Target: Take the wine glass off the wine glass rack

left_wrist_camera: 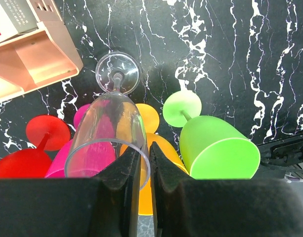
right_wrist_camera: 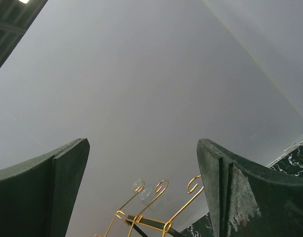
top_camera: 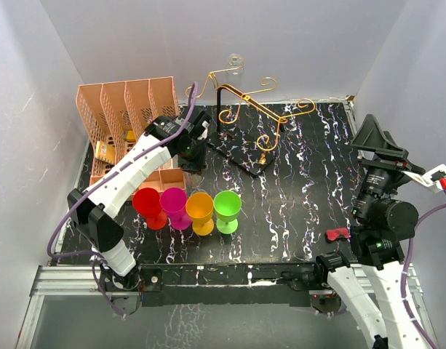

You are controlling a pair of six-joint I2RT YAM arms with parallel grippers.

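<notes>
Left wrist view: the left gripper (left_wrist_camera: 144, 155) pinches the clear glass wine glass (left_wrist_camera: 109, 133) by its rim, stem pointing away from the fingers, well apart from the thin gold wire rack (top_camera: 263, 109); the right gripper (right_wrist_camera: 142, 143) is wide open and empty.

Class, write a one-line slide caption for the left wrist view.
Left gripper pinches the rim of a clear wine glass, with four coloured goblets on the marbled table beyond.

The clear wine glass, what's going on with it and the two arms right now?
The left gripper is shut on the rim of the clear wine glass and holds it away from the gold wine glass rack, close to the row of red, pink, orange and green goblets on the table. The right gripper is open, holds nothing and points up at the back wall.
</notes>
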